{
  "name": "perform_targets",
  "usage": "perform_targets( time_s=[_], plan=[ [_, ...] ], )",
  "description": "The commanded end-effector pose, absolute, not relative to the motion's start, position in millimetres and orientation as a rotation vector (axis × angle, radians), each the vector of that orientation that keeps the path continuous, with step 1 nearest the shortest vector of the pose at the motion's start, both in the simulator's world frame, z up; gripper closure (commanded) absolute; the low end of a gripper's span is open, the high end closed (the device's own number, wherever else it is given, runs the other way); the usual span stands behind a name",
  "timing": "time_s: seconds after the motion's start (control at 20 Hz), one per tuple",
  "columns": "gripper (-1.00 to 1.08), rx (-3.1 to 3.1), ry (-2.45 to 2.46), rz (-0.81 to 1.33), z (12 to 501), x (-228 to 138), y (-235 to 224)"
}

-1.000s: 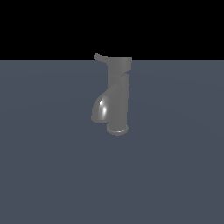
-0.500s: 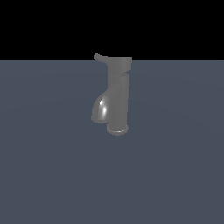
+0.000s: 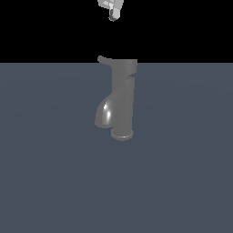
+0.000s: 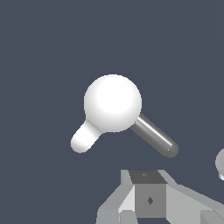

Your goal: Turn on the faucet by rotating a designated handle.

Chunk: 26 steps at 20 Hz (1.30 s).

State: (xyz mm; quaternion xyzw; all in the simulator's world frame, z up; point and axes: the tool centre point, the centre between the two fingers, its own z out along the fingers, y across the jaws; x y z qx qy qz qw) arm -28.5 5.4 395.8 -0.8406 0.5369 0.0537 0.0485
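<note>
The faucet is a dark grey upright cylinder with a flared base ring, standing on the flat grey ground. Its glossy curved spout bulges toward the exterior view's left. The handle, a thin lever with an upturned tip, sticks out of the wider top cap toward the exterior view's left. My gripper hangs well above the handle, only its lower tip showing at the frame's top edge. In the wrist view I look down on the cap, a thin grey rod and a thick pale stub. The gripper is apart from them.
Flat grey ground surrounds the faucet on all sides. A small pale blob shows at the wrist view's edge; I cannot tell what it is.
The gripper's tip has come into the exterior view at the top edge, above the faucet. The faucet and handle have not moved.
</note>
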Motion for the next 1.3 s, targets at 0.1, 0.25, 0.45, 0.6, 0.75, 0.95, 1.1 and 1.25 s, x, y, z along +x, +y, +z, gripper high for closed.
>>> perform_targets(
  time_s=[0.1, 0.25, 0.45, 0.6, 0.75, 0.95, 1.1, 1.25],
  plan=[
    [1.08, -2.467, 1.803, 0.161, 379, -8, 9],
    [1.08, -2.401, 1.911, 0.153, 367, 6, 11],
    [1.08, -2.307, 2.05, 0.136, 352, 23, 15],
    [1.08, -2.233, 2.15, 0.117, 340, 35, 17],
    [1.08, -2.157, 2.243, 0.093, 329, 47, 20],
    [1.08, -2.069, 2.342, 0.061, 316, 60, 23],
    [1.08, -2.016, 2.397, 0.039, 309, 67, 25],
    [1.08, -1.975, 2.437, 0.021, 304, 72, 27]
  ],
)
